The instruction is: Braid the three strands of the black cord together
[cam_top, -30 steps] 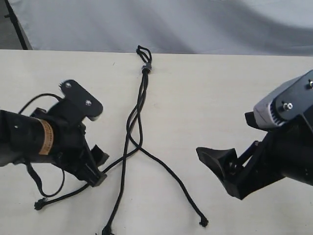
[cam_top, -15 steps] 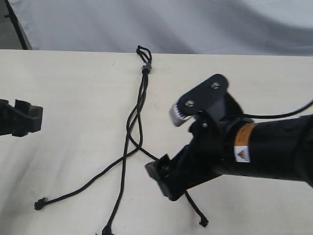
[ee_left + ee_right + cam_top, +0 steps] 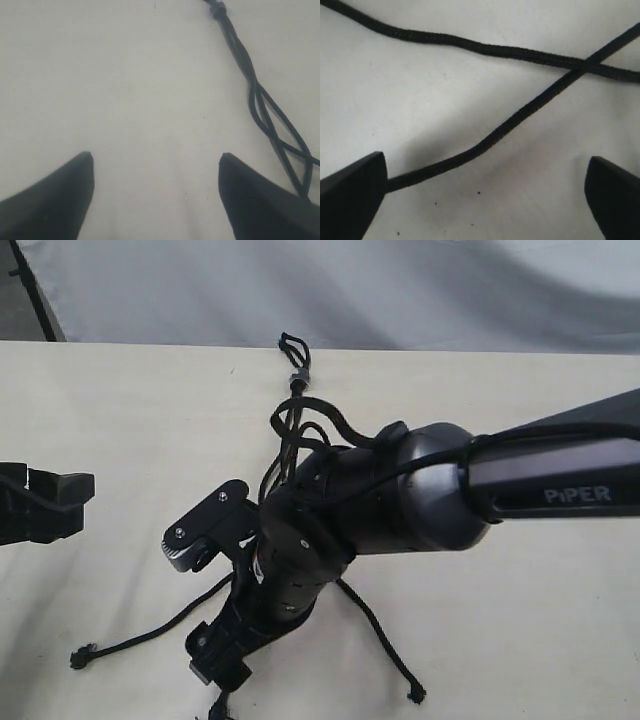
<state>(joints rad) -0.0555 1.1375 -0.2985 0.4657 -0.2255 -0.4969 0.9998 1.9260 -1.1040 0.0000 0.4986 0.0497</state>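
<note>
I am hovering my right gripper [image 3: 222,670] low over the table [image 3: 520,640], at about 7 o'clock from where the strands [image 3: 510,124] are crossing. Its jaws are spread wide and pinching nothing. The cord [image 3: 150,633] is lying flat, with its loop [image 3: 292,343] and grey band [image 3: 297,378] at 12 o'clock and its tips fanning toward 7, 6 and 5 o'clock. One strand is running slantwise under my jaws and slipping beneath one finger. I am judging it best to shift until it lies midway, drop straight down, and close gently before carrying it over its neighbour. My left gripper [image 3: 84,504] is waiting at 9 o'clock, also spread and empty.
</note>
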